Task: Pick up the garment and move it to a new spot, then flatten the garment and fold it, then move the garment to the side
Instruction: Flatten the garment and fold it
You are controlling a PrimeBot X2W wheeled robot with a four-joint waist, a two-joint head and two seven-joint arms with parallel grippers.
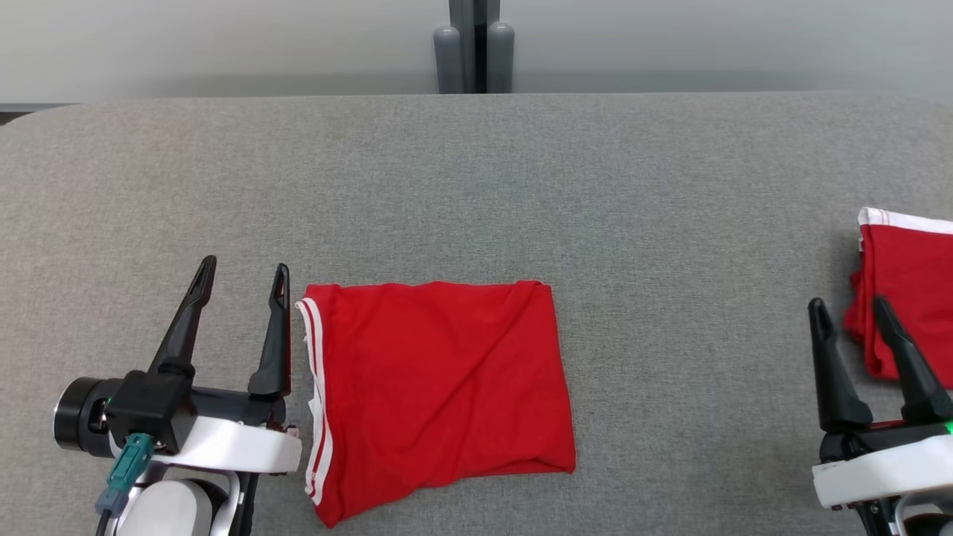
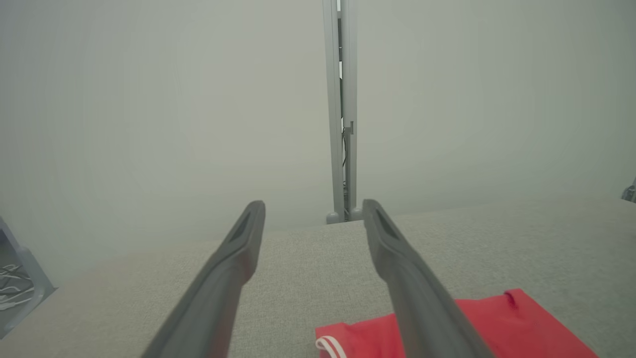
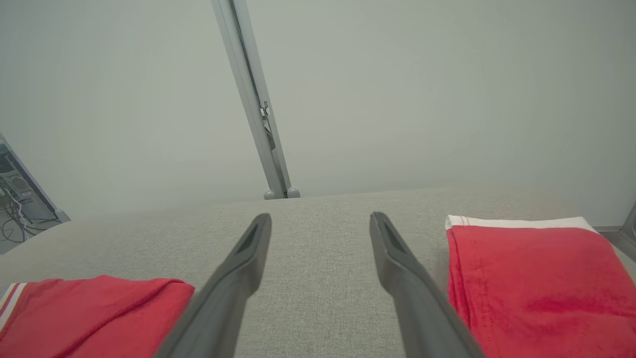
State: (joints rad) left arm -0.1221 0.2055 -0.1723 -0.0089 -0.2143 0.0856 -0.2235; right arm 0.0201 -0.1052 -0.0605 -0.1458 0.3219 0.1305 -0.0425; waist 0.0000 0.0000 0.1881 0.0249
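Left pincer (image 1: 245, 266) beside folded garment (image 1: 439, 387)

We see a plain red garment (image 1: 439, 387) with thin white stripes along one edge. A second garment (image 1: 912, 290) is the same red, with a white band. The table (image 1: 476, 186) is a flecked grey weave. The left gripper (image 1: 245, 264) and right gripper (image 1: 849, 303) have black fingers (image 1: 182, 327) on white bodies; a teal plug (image 1: 126, 465) hangs at the left one. The wall (image 1: 223, 45) is pale grey.

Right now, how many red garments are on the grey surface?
2. The middle garment lies folded at centre; the right garment lies far right, partly out of frame, so more may be hidden.
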